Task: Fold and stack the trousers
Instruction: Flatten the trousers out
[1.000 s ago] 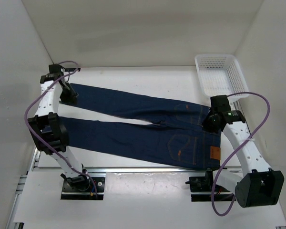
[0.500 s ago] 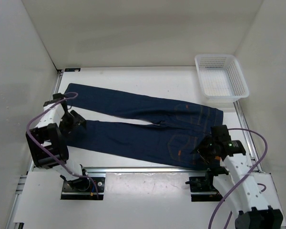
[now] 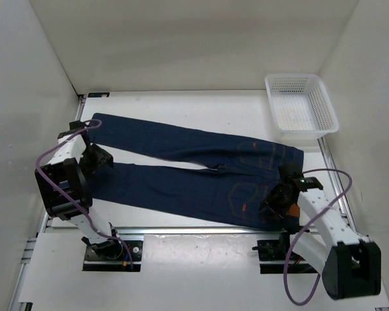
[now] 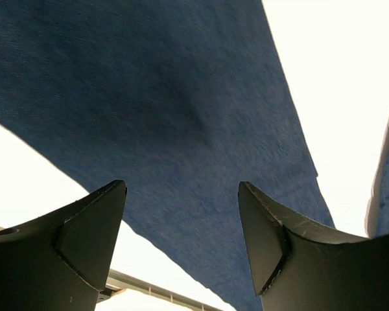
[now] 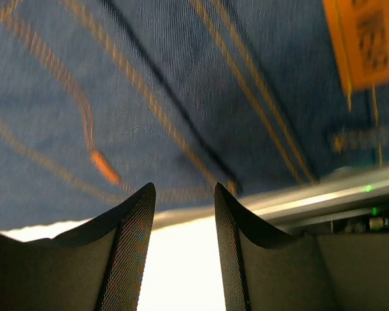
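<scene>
Lying flat on the desk (image 3: 181, 107): one pair of jeans (image 3: 201, 172), two legs spread leftward, waist at right. One basket (image 3: 301, 103), far right corner. Left pincer (image 4: 181, 186) gapes wide over the near leg's hem; right pincer (image 5: 184, 188) half-spread above the waistband corner. Both empty.

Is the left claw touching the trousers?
Cannot tell. The left wrist view shows the left claw open over the trousers, but neither contact nor a gap shows plainly.
</scene>
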{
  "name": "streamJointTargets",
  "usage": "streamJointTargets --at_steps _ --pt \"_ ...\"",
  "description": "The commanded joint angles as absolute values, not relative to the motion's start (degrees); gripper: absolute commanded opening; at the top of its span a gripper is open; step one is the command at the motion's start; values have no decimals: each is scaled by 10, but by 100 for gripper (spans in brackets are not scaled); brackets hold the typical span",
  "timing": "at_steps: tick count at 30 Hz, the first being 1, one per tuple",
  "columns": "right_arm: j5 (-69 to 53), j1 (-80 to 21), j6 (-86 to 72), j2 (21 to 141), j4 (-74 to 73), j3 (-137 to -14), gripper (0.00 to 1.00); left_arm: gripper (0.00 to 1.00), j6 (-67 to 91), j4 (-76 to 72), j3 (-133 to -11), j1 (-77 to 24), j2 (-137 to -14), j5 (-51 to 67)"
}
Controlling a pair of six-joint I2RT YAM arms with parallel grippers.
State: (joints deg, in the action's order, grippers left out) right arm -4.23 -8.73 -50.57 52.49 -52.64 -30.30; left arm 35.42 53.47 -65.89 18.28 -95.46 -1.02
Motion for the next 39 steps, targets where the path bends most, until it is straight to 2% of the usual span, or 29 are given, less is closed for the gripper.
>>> streamJointTargets --at_steps 1,4,11,14,19,24,27,30,35,39 --pt "1 -98 -508 586 -450 -315 47 81 357 520 -653 171 -949 -4" --pt "22 -98 -536 637 -432 -320 47 81 350 520 -661 152 -977 -17" --pt "75 -98 -641 711 -431 -328 34 80 331 527 -690 135 -977 -17" --pt "119 -98 -659 732 -448 -352 30 84 320 543 -716 135 -969 -22" --pt "151 -93 -641 783 -448 -402 30 89 320 567 -746 135 -980 -34" --pt "167 -50 -585 832 -442 -454 31 78 333 560 -717 135 -1004 -48" --pt "162 0 -543 821 -437 -454 31 73 333 554 -711 135 -1041 -54" --pt "149 39 -502 775 -437 -460 38 71 333 554 -704 130 -1047 -76" --pt "103 39 -474 666 -462 -443 49 71 333 535 -686 130 -1020 -86" --pt "73 39 -463 560 -503 -434 53 71 333 535 -713 118 -1073 -65"
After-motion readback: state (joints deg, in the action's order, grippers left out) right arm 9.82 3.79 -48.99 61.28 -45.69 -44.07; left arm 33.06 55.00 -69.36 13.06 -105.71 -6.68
